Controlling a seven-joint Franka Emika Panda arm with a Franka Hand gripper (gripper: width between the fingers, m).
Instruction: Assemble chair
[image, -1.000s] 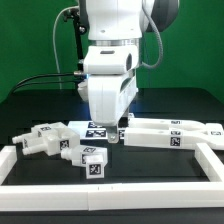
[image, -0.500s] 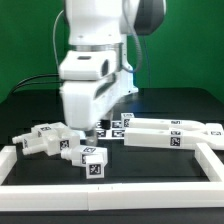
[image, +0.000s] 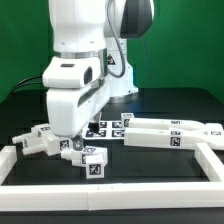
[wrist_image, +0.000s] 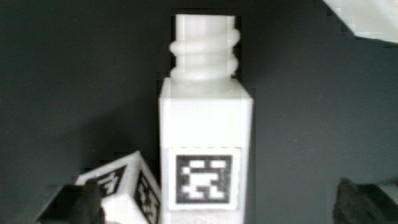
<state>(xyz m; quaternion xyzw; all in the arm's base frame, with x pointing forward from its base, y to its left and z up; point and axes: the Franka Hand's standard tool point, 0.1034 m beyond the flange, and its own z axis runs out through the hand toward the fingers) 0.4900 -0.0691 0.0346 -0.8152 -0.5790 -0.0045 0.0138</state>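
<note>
The chair lies as loose white tagged parts. A leg (wrist_image: 206, 130) with a ridged peg at one end and a square tag fills the wrist view. My gripper (wrist_image: 217, 205) is open, its dark fingers (wrist_image: 71, 205) on either side of the leg's tagged end with gaps to it. In the exterior view my gripper (image: 66, 141) hangs low over the cluster of parts (image: 38, 140) at the exterior view's left. A tagged cube (image: 92, 161) lies just in front. A long panel (image: 172, 135) lies at the exterior view's right.
White border rails run along the front (image: 110, 196) and both sides (image: 214, 158) of the black table. More small tagged pieces (image: 112, 126) lie near the middle, beside the long panel. The robot's base stands behind.
The arm has swung from above the middle pieces toward the exterior view's left and now hangs over the left cluster. The jaws stayed open. No part has moved.
</note>
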